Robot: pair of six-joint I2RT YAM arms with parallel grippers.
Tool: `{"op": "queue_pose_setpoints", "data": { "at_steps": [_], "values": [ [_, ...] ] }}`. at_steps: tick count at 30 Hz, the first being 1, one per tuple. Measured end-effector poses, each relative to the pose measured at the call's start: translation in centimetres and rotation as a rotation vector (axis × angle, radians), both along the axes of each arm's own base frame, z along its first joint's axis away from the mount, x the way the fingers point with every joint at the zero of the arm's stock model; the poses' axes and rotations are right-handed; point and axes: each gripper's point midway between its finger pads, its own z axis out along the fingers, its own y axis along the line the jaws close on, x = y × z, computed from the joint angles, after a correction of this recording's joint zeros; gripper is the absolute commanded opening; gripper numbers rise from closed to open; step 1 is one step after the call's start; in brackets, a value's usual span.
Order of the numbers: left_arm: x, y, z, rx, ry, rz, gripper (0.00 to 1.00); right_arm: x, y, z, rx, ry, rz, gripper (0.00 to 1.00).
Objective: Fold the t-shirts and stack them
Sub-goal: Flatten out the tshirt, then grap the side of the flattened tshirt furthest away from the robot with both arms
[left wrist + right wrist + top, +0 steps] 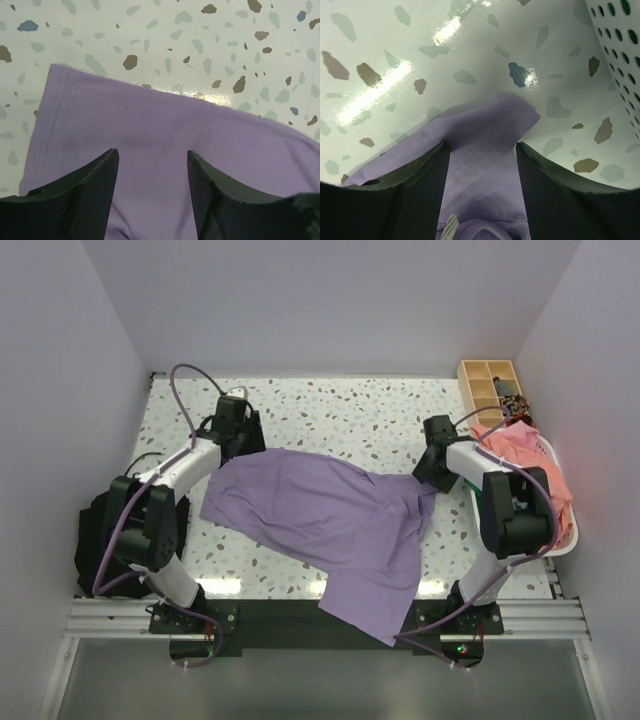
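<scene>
A lavender-purple t-shirt (330, 515) lies spread and rumpled across the middle of the table, its lower end hanging over the near edge. My left gripper (237, 440) hovers over the shirt's far-left corner. In the left wrist view the gripper (152, 152) is open, with flat purple cloth (150, 120) beneath it. My right gripper (430, 468) is at the shirt's right end. In the right wrist view the gripper (482, 145) is open, and a fold of the shirt (490, 125) with a white label (448, 227) lies between the fingers. A salmon-pink t-shirt (515, 450) is bunched in the basket.
A white perforated basket (562, 532) stands at the right edge, and its wall (620, 30) is close to my right gripper. A wooden compartment box (490, 385) sits at the back right. A black fabric bundle (95, 530) lies on the table's left side.
</scene>
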Motion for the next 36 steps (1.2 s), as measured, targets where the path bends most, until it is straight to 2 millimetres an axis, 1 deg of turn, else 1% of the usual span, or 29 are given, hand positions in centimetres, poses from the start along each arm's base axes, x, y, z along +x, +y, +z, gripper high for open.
{"op": "queue_pose_setpoints", "data": {
  "at_steps": [2,4,6,7,8,10,11,12,17,19,22,24,26,28,30,31,34,36],
  "values": [
    [0.0,0.3,0.0,0.001,0.001,0.005,0.62,-0.1,-0.1,-0.7,-0.001,0.020,-0.005,0.60],
    [0.0,0.3,0.0,0.002,0.002,0.006,0.62,-0.1,-0.2,-0.9,0.000,0.027,-0.005,0.59],
    [0.0,0.3,0.0,0.002,0.002,0.006,0.62,0.0,-0.2,-0.9,0.000,0.021,-0.006,0.55],
    [0.0,0.3,0.0,0.002,0.002,0.006,0.62,0.1,-0.1,-0.9,0.001,0.018,-0.005,0.51],
    [0.0,0.3,0.0,0.002,0.002,0.006,0.62,0.1,-0.1,-0.8,0.003,0.016,-0.003,0.35],
    [0.0,0.3,-0.1,0.002,0.003,0.006,0.62,0.4,0.0,-0.8,0.007,0.007,0.002,0.22],
    [0.0,0.3,-0.1,0.002,0.003,0.006,0.62,0.5,0.1,-0.8,0.013,0.002,0.009,0.06],
    [0.0,0.3,-0.1,0.003,0.004,0.006,0.62,0.6,0.2,-0.8,0.015,0.000,0.015,0.01],
    [-0.1,0.4,-0.1,0.005,0.008,0.007,0.61,1.3,0.6,-0.8,0.035,-0.030,0.037,0.00],
    [-0.1,0.4,-0.1,0.005,0.008,0.007,0.61,1.6,0.8,-0.5,0.045,-0.050,0.050,0.00],
    [-0.1,0.4,-0.2,0.005,0.009,0.008,0.61,2.4,1.1,0.8,0.059,-0.100,0.074,0.00],
    [0.0,0.6,-0.3,0.007,0.012,0.010,0.61,3.4,1.2,2.5,0.060,-0.152,0.085,0.00],
    [0.2,0.7,-0.4,0.010,0.016,0.014,0.61,5.1,1.4,4.4,0.060,-0.204,0.093,0.00],
    [0.6,0.9,-0.4,0.015,0.017,0.022,0.61,7.7,1.6,6.8,0.061,-0.269,0.098,0.00],
    [1.2,1.1,-0.3,0.021,0.015,0.032,0.62,11.0,1.9,9.6,0.064,-0.348,0.099,0.00],
    [1.6,1.2,-0.2,0.023,0.012,0.038,0.62,12.5,2.0,10.6,0.066,-0.383,0.099,0.00],
    [2.8,1.9,-0.1,0.025,0.006,0.059,0.62,16.0,2.1,12.1,0.070,-0.434,0.093,0.00],
    [3.5,2.7,-0.3,0.026,0.008,0.080,0.62,17.8,2.0,12.1,0.073,-0.443,0.087,0.00]
  ]
}}
